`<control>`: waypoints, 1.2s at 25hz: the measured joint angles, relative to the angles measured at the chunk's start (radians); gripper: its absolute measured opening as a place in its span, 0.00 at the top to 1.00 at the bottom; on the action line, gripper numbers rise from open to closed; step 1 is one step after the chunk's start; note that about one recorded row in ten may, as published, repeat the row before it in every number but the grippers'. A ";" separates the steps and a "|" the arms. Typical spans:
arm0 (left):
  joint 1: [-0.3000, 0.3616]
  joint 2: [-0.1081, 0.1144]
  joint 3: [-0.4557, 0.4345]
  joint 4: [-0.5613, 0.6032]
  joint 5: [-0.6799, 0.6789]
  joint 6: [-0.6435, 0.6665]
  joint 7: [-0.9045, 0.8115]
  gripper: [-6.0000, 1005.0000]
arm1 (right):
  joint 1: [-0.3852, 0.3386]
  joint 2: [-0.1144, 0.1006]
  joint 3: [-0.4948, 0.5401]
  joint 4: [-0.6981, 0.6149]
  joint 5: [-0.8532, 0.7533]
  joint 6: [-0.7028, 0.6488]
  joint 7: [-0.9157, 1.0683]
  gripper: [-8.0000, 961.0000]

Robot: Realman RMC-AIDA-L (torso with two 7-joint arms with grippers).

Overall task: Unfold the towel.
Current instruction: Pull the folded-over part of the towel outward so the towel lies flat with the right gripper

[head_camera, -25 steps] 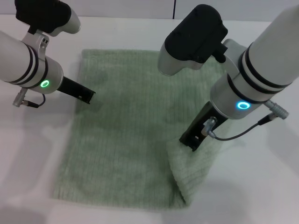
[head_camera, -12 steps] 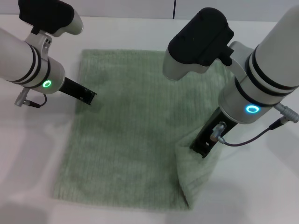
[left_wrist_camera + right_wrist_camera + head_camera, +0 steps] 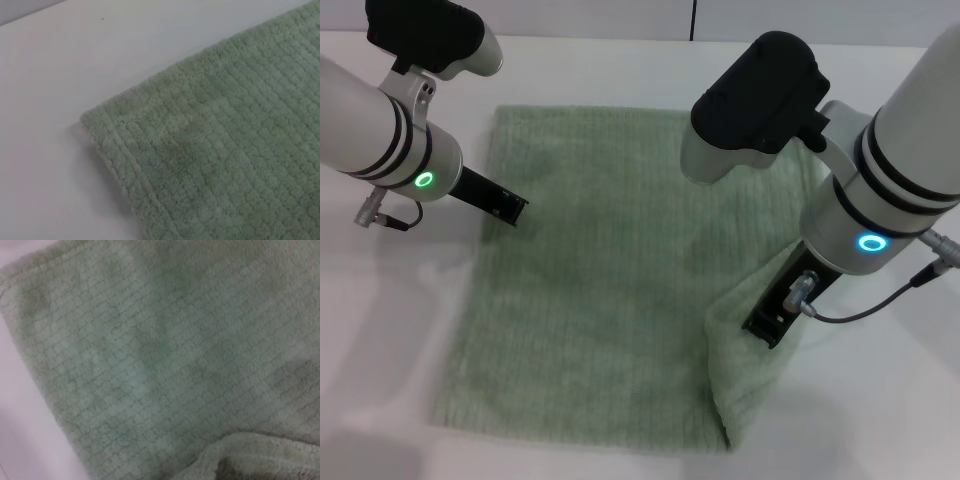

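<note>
The pale green towel (image 3: 590,280) lies mostly flat on the white table. Its near right corner is folded up in a raised flap (image 3: 740,390). My right gripper (image 3: 763,328) is shut on that flap's edge and holds it just above the cloth. My left gripper (image 3: 512,210) rests shut at the towel's left edge, its tip touching the cloth. The left wrist view shows a towel corner (image 3: 95,125) flat on the table. The right wrist view is filled with towel (image 3: 150,355), with the lifted fold (image 3: 260,455) at one side.
The white table (image 3: 380,330) surrounds the towel on the left, near and far sides. A dark seam (image 3: 692,18) runs up the back wall.
My right gripper has moved to the right and slightly nearer, dragging the folded flap with it. The left gripper has barely moved.
</note>
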 joint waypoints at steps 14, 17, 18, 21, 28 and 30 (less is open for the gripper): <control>0.002 0.000 0.000 0.002 0.000 0.003 0.000 0.95 | -0.062 0.010 -0.013 0.075 0.005 -0.048 0.068 0.98; 0.003 0.000 0.000 0.002 0.000 0.004 0.001 0.95 | -0.077 0.014 -0.020 0.078 0.008 -0.060 0.084 0.98; 0.004 0.000 0.000 0.002 0.000 0.004 0.002 0.95 | -0.082 0.015 -0.028 0.080 0.008 -0.067 0.095 0.98; 0.006 0.000 -0.001 0.003 0.000 0.003 0.002 0.95 | -0.087 0.015 -0.067 0.096 0.008 -0.082 0.134 0.98; 0.001 -0.002 -0.009 0.015 0.000 -0.002 -0.007 0.94 | -0.105 0.009 -0.146 0.160 0.001 -0.079 0.218 0.98; 0.001 -0.003 -0.007 0.016 0.000 -0.001 -0.007 0.94 | -0.119 0.009 -0.150 0.185 0.000 -0.078 0.234 0.98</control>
